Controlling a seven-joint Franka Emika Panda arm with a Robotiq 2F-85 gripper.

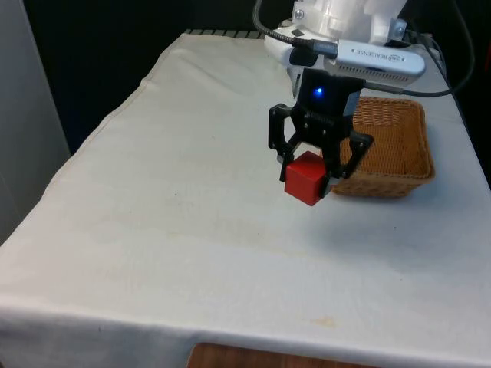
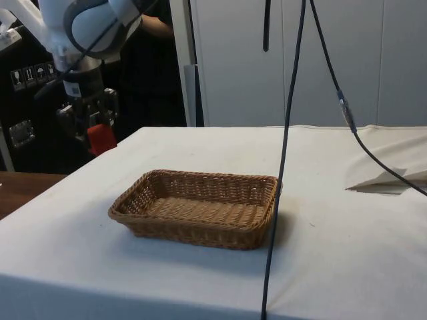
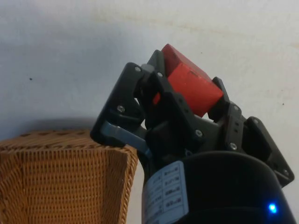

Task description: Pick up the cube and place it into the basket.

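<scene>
Red cube [image 1: 307,178], matte, sharp-edged, tilted, pinched between the black claw [image 1: 310,173] fingers, held clear above the counter [image 1: 192,222]; woven wicker basket [image 1: 391,149] just beside the claw

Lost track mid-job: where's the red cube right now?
The red cube is clamped in the gripper, lifted above the white cloth, just to the front view's left of the wicker basket, not over it.
</scene>
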